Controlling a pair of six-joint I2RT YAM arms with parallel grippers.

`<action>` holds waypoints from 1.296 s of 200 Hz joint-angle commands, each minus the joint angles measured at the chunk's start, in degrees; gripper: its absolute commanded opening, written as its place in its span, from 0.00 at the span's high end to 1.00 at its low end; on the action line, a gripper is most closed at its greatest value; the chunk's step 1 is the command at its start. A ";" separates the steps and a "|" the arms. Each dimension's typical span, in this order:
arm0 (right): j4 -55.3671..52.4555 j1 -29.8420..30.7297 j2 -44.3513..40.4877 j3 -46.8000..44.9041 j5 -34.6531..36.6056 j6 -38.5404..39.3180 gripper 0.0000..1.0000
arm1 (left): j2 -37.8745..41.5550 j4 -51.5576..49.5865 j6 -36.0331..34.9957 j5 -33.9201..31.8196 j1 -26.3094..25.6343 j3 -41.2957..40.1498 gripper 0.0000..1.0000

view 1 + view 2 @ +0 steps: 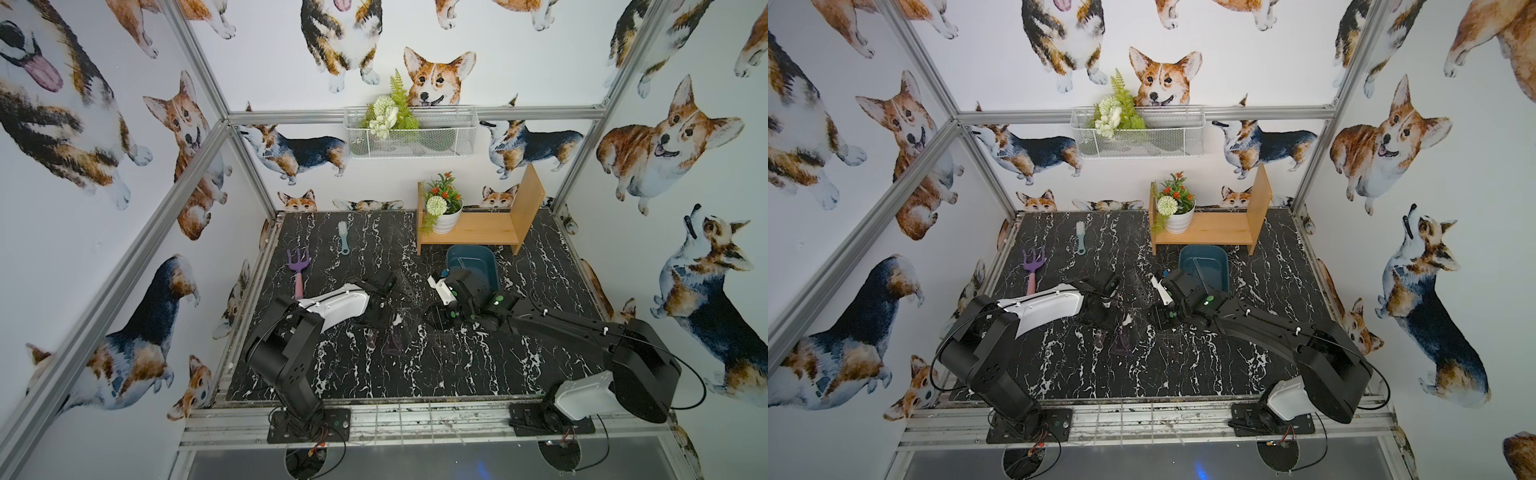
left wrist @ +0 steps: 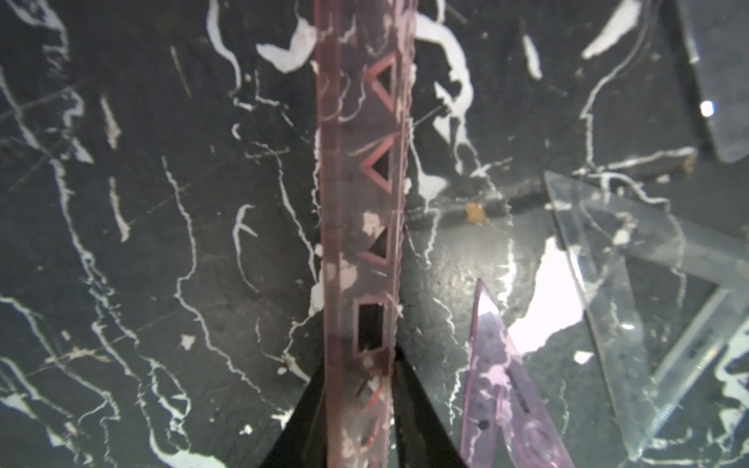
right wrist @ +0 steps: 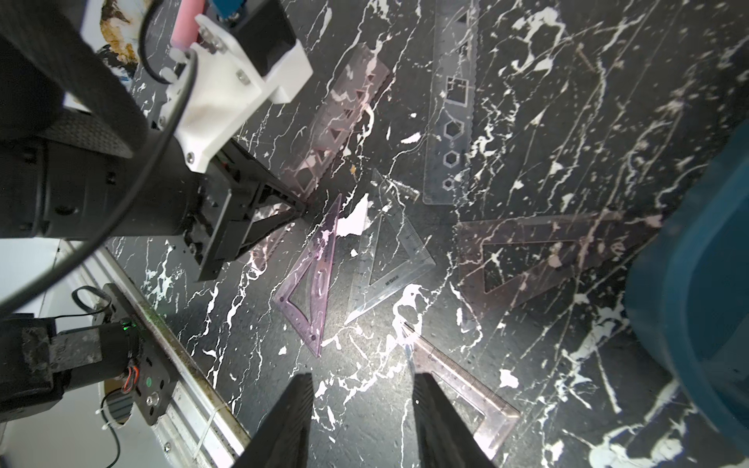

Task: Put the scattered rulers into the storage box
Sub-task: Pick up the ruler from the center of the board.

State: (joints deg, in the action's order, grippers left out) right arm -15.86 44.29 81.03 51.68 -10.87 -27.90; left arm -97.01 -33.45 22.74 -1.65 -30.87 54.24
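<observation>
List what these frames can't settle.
- Box contents: right arm covers its near side in both top views; right wrist view's edge cuts it off.
- Clear rulers: too faint in a top view to count.

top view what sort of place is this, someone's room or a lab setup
Probably a robot test cell, not a lived-in room: an aluminium frame edges corgi-print walls, a left arm and right arm are mounted beside a marble-look tabletop, with props like a wooden shelf.
</observation>
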 commanded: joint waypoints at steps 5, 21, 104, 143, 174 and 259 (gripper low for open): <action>1.08 0.14 -0.20 -0.40 0.42 0.13 0.54 | -1.01 0.76 0.37 1.94 -0.23 -0.89 0.77; 1.18 0.09 -0.35 -0.48 0.50 0.03 0.54 | -0.85 0.52 0.46 1.86 -0.24 -0.74 0.81; 0.83 0.09 -1.36 -0.52 1.90 0.04 0.54 | 1.66 -2.26 0.64 2.56 -0.14 2.13 1.00; 0.83 0.07 -2.28 -0.21 3.21 -0.05 0.55 | 4.88 -3.27 0.72 3.99 0.54 3.66 1.00; 1.22 -0.10 -2.37 0.00 3.33 0.13 0.54 | 8.32 -3.28 0.64 6.97 1.75 4.29 1.00; 11.40 -6.61 -3.85 -1.57 -9.92 -5.94 0.54 | 17.06 3.75 2.41 24.53 7.49 1.56 1.00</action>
State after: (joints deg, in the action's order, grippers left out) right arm -10.24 38.68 77.73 50.43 -15.16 -31.09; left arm -81.45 -33.65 24.01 14.50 -24.80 56.95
